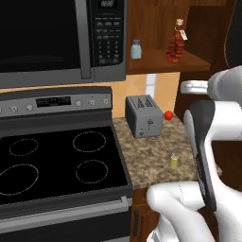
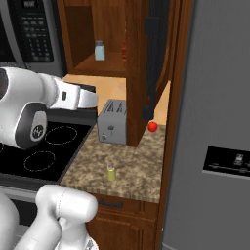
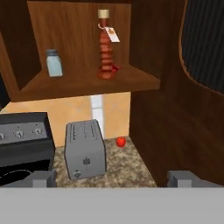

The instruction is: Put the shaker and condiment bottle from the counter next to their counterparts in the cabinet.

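The yellow-green shaker [image 1: 174,161] [image 2: 112,172] stands upright on the speckled counter [image 1: 149,153] [image 2: 139,168], near its front edge. On the cabinet [image 3: 78,85] shelf, the amber-red condiment bottle [image 3: 105,48] [image 1: 176,43] stands to the right of a pale blue shaker [image 3: 54,62] [image 1: 136,49] [image 2: 99,50]. A small red rounded item [image 3: 120,141] [image 1: 168,115] [image 2: 153,126] lies on the counter beside the toaster. My gripper [image 3: 113,180] is open and empty. It hangs in front of the cabinet, back from the shelf and above the counter.
A grey toaster [image 1: 143,116] [image 2: 112,128] [image 3: 85,148] sits at the back of the counter. The black stovetop [image 1: 56,163] lies to the left, with the microwave [image 1: 52,38] above it. A dark open cabinet door [image 3: 203,43] hangs at the right, and a grey fridge [image 2: 219,122] beyond it.
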